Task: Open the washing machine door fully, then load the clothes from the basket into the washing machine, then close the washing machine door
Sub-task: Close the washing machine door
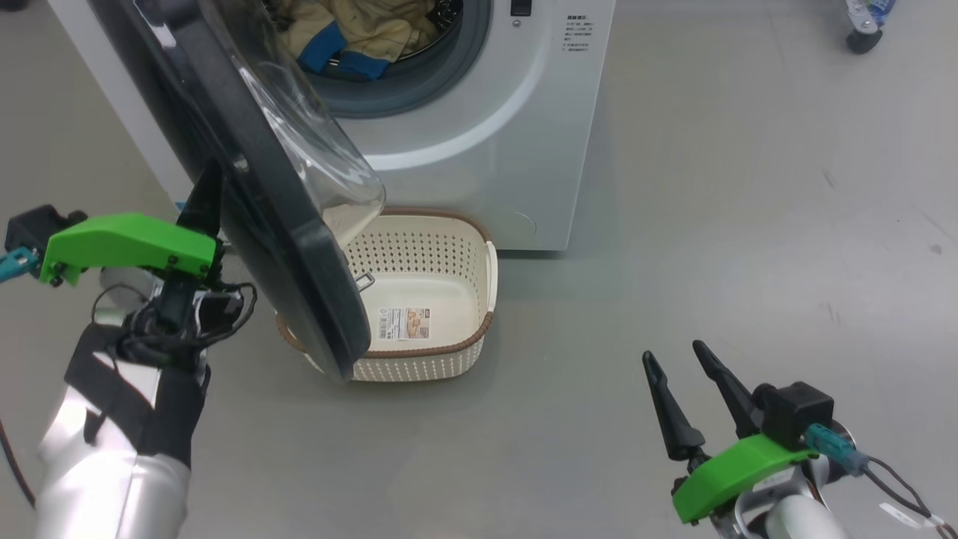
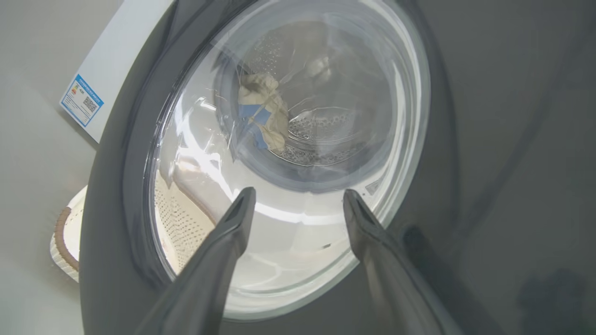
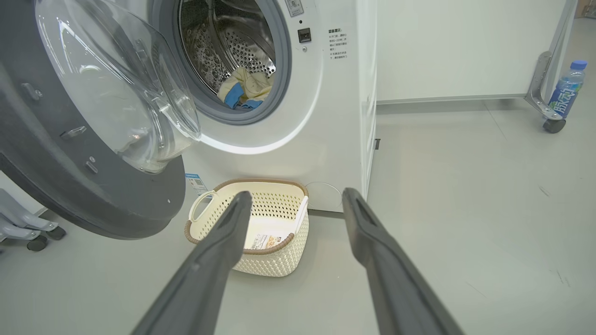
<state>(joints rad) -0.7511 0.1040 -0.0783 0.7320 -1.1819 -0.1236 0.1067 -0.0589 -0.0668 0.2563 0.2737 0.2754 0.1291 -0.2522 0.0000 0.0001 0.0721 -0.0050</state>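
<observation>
A: Nearest the lens in the left wrist view are the two dark fingers of the left gripper (image 2: 299,193). They are spread wide with nothing between them and point at the outer face of the washing machine door (image 2: 111,186).

B: Are they touching it?

A: I cannot tell. The right gripper (image 1: 673,352) hangs low at the right over bare floor (image 1: 711,224), also parted and holding nothing.

B: What is the floor like?

A: Smooth grey with a dull sheen and a few small scuffs. A white wall panel (image 3: 465,46) runs behind it, with a black caster (image 3: 554,125) at its foot and a bottle (image 3: 563,95) standing just above that.

B: And the task things?

A: The washing machine (image 1: 486,150) is white and stands on that floor. Its door is swung partway out, and the door's lower edge hangs over the left end of the basket (image 1: 449,352). The basket sits on the floor right against the machine's front. The clothes (image 3: 244,86), pale yellow with blue patches, lie low in the steel drum.

B: Any writing?

A: A blue-edged label sticker (image 2: 81,100) is on the machine's front, its print too small to read. A block of small printed lines (image 1: 576,37) sits beside the opening, also illegible. A barcode sticker (image 1: 404,323) lies on the basket's bottom. The bottle has a blue label with white characters I cannot make out.
</observation>
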